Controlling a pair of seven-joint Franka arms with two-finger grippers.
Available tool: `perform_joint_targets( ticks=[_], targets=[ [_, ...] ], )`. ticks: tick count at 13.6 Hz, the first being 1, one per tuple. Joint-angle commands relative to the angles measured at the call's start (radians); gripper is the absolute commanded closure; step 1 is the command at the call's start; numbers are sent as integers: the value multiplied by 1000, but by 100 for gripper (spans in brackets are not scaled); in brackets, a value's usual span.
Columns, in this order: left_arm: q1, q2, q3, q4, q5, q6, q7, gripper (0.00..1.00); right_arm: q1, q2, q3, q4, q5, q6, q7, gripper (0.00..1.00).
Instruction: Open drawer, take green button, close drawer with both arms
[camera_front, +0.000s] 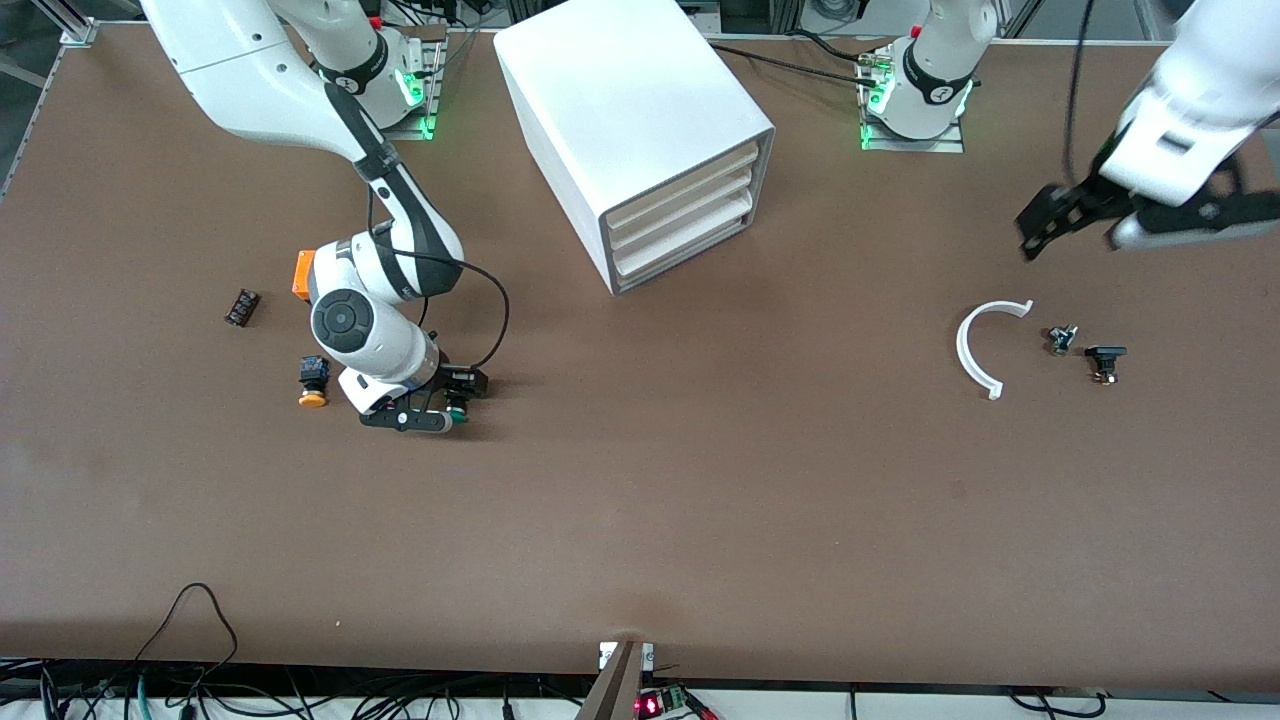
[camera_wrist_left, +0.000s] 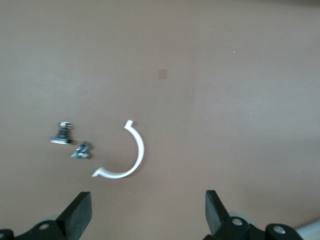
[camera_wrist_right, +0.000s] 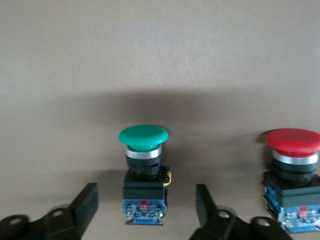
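Note:
The white cabinet (camera_front: 620, 110) stands at the table's back middle, and its lowest drawer (camera_front: 685, 245) is shut. The green-capped button (camera_wrist_right: 144, 167) lies on its side on the table, cap toward the front camera (camera_front: 458, 396). My right gripper (camera_wrist_right: 146, 200) is low over it in the front view (camera_front: 438, 405). It is open, with one finger on each side of the button's black body, not touching. My left gripper (camera_front: 1040, 225) is up over the table at the left arm's end. It is open and empty in the left wrist view (camera_wrist_left: 147, 200).
A red-capped button (camera_wrist_right: 292, 172) lies beside the green one. A yellow-capped button (camera_front: 313, 385) and a small dark part (camera_front: 241, 306) lie toward the right arm's end. A white C-shaped piece (camera_front: 975, 345) and two small metal parts (camera_front: 1062, 338) lie under the left gripper.

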Motion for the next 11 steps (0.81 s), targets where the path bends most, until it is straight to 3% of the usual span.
perform_joint_targets(
  ticks=[1,3,8,11],
  targets=[
    [-7,13,72,76,-26,-68,186,0,-1,-104,-12,19,9,-98,13,0],
    [-5,48,77,94,-26,-79,210,0,-10,-179,-40,31,10,-163,15,0],
    [-5,67,74,111,-27,-90,202,0,-10,-279,-199,180,-6,-411,-14,0],
    [-5,65,70,111,-29,-103,189,0,-22,-334,-221,272,-25,-586,-101,0]
  ],
)
